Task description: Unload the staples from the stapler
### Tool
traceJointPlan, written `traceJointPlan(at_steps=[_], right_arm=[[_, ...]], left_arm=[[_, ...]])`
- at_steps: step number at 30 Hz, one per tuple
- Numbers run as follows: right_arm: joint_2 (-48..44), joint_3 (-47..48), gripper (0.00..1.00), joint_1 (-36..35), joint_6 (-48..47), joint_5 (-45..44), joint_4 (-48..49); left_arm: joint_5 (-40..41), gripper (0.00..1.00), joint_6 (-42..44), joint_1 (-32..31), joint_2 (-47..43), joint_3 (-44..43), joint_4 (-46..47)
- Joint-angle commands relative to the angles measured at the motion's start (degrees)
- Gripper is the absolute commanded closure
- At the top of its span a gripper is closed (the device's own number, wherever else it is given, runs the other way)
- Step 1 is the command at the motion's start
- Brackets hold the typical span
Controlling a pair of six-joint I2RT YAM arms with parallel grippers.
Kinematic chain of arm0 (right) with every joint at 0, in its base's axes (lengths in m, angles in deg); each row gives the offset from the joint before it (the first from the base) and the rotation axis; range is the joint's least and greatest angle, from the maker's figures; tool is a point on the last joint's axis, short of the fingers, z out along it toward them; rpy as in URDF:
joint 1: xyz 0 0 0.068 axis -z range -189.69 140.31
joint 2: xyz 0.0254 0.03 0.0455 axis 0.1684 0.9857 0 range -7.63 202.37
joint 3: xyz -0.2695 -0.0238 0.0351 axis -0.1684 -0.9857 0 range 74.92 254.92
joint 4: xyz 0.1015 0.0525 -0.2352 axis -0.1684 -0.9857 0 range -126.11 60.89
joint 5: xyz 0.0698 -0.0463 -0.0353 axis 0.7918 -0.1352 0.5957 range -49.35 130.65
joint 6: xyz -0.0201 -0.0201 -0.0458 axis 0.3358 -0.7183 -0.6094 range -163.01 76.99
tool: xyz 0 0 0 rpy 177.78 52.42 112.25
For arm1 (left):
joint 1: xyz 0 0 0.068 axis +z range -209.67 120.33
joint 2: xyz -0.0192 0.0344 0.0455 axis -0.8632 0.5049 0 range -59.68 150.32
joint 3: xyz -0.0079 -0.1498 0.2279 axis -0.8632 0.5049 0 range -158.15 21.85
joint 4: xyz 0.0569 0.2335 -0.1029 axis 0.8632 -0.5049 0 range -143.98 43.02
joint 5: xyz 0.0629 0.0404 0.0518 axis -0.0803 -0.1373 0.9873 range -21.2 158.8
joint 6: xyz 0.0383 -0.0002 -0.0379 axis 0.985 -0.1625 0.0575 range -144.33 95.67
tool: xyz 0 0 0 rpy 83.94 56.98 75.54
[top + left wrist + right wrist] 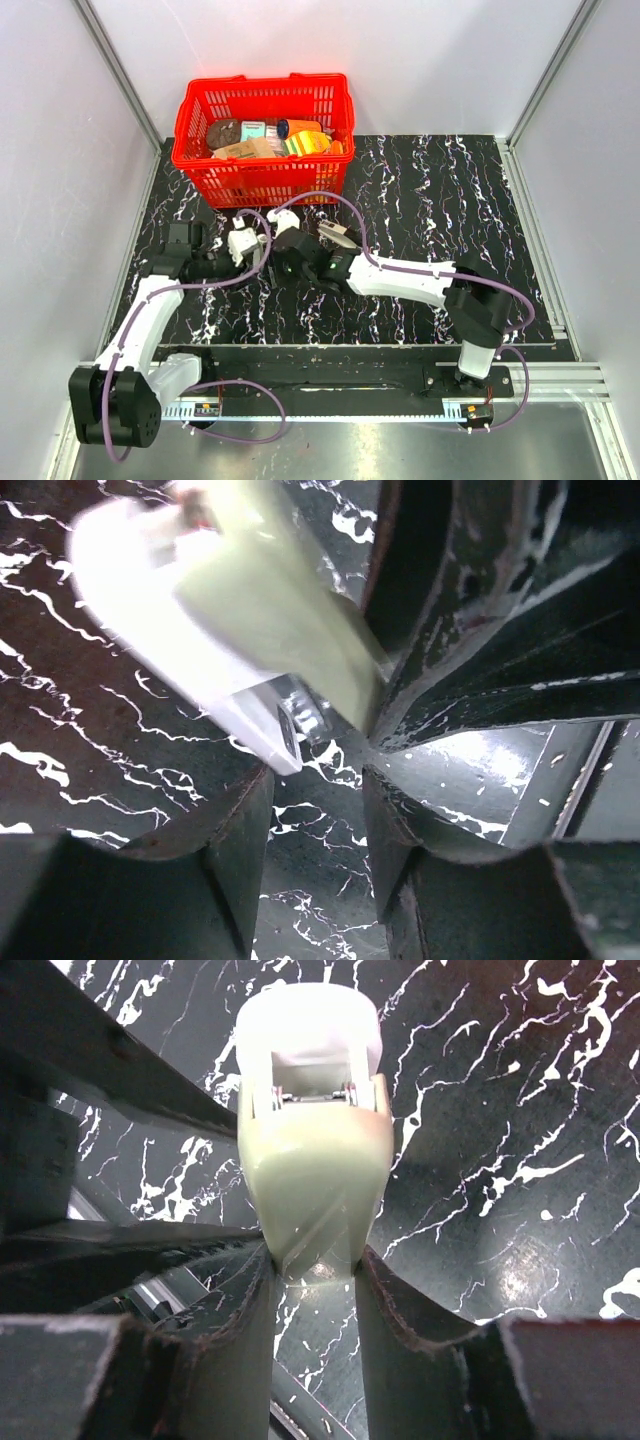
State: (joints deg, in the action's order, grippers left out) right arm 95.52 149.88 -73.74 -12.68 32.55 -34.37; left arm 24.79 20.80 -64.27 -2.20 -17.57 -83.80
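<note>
1. The black surface [450,200], veined with white, carries everything.
2. A red plastic basket [262,185] stands at the back left of it. It holds packaged goods: a dark brown lump [224,132], a pale teal box [253,128], a tan packet [245,150], an orange can [297,127] and a yellow-green carton [308,143].
3. The right claw [315,1260] is clamped on the narrow end of the stapler [312,1150], with one finger on each side.
4. The left claw [315,780] has its fingers apart and grips nothing. The stapler's white end sits just beyond its fingertips.
5. The stapler has a cream top over a white base, with metal showing between them. It is between the two claws, just in front of the basket. I cannot tell whether it touches the surface.
6. A small silver-grey thing [339,236] lies on the surface just right of the claws, too small to make out.
</note>
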Motion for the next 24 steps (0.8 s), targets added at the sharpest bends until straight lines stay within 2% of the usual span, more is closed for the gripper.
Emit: traceJointPlan(at_steps=[1,4,8,10,13,18,24], right_arm=[[0.38,2.04,1.00,0.33,0.79,-4.65,-6.07],[1.08,2.12,1.00,0.33,0.87,-4.56,-9.49],[3.28,4.23,1.00,0.33,1.23,-3.68,-14.77],[4.42,5.63,1.00,0.33,1.40,-3.50,-17.32],[7.84,10.45,1.00,0.33,1.49,-2.01,-23.72],[15.92,23.46,1.00,0.16,1.93,1.77,-38.58],[23.22,33.48,1.00,-0.46,2.11,3.61,-47.11]], left_arm=[[-12.22,0.51,-6.88,5.98,-1.40,-7.68,-3.44],[-17.84,0.45,-16.89,14.50,0.44,-12.07,1.83],[-25.85,0.11,-21.22,22.69,7.02,-19.10,-1.75],[-25.26,0.02,-21.83,23.93,8.61,-20.34,-2.82],[-23.06,0.01,-21.65,24.11,8.01,-19.04,-1.78],[-18.93,0.01,-25.78,24.20,2.22,-12.80,6.48],[-16.99,0.01,-29.30,23.94,-0.78,-9.63,12.20]])
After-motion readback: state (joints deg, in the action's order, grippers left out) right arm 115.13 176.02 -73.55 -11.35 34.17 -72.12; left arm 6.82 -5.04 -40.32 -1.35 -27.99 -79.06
